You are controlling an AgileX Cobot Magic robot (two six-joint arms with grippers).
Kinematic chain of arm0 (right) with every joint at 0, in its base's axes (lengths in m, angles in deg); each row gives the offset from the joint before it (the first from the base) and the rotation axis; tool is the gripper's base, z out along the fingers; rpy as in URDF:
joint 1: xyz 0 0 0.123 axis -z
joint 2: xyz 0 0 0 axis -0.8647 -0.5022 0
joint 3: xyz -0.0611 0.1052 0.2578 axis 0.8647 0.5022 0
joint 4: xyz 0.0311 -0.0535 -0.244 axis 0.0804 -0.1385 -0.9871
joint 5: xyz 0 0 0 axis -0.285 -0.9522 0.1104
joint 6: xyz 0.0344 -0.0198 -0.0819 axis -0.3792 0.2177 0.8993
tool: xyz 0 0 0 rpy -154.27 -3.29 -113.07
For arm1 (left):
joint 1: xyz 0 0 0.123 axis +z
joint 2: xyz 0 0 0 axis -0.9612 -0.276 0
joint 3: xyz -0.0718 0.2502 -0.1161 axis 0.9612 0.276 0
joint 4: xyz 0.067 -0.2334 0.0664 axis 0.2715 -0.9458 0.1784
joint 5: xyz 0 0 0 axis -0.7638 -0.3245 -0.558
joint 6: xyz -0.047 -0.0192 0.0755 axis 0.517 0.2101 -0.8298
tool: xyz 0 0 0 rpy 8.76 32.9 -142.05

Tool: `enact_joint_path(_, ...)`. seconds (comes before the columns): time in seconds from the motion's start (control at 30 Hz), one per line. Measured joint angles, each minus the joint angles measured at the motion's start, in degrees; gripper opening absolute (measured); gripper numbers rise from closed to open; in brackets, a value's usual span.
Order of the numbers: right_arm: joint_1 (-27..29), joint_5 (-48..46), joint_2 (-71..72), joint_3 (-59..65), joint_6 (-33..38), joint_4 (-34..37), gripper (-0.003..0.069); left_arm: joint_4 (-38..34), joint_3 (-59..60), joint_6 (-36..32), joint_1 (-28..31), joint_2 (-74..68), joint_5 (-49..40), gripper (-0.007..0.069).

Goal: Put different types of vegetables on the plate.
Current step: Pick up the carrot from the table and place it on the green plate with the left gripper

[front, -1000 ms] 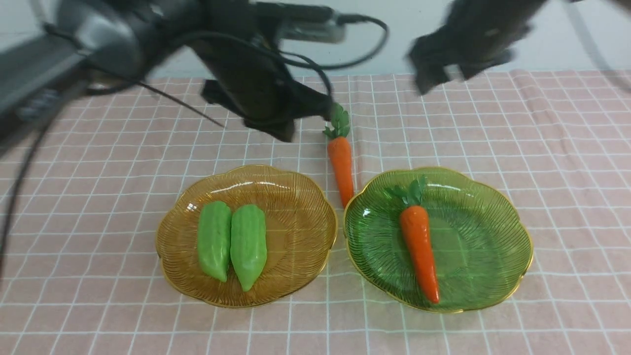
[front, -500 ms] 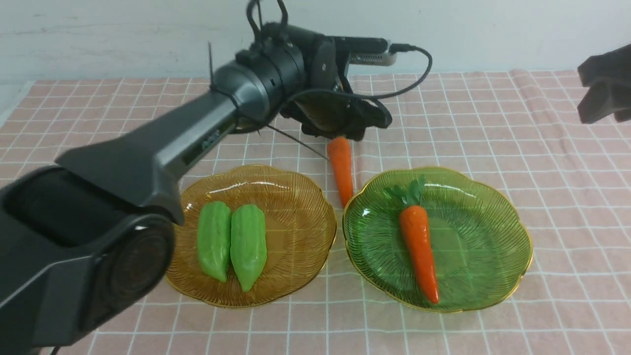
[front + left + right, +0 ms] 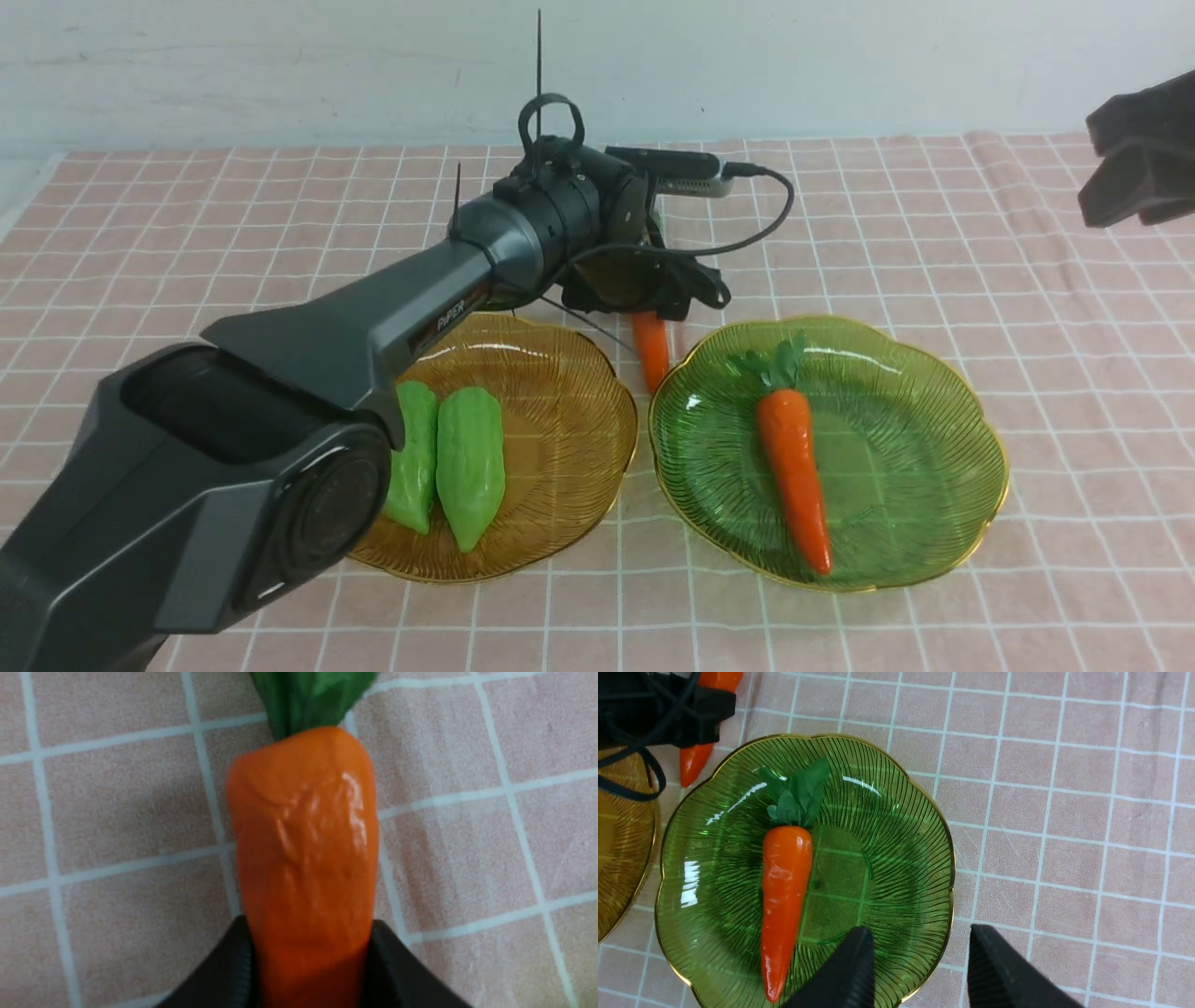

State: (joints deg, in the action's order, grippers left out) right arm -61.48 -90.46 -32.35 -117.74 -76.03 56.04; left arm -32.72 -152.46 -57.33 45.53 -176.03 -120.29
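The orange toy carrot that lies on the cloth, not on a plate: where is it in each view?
Front view: orange toy carrot, tip between the amber glass plate and green glass plate.
Left wrist view: carrot fills the middle.
Right wrist view: carrot near a corner, beside the green plate.
Shared landmark: pink checked cloth.

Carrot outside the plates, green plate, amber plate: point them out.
Carrot outside the plates (image 3: 303, 849), left wrist view, orange body.
Green plate (image 3: 906, 448), front view, bare floor.
Amber plate (image 3: 560, 411), front view, bare floor.
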Motion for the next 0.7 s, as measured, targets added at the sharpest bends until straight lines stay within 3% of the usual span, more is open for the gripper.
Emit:
enact_joint_path(0.1,0.00,0.00,0.00,0.00,0.00,0.06,0.0264,0.43,-0.33,-0.33,0.00,0.44,-1.71,0.0207)
enact_joint_path(0.4,0.00,0.00,1.19,0.00,0.05,0.87,0.0264,4.30,-6.47,-3.44,-0.01,8.53,-11.48,0.0198)
enact_joint_path(0.7,0.00,-0.17,7.35,0.05,0.05,1.38,0.0264,-1.83,-8.55,-10.69,-3.87,18.68,-23.94,0.0197)
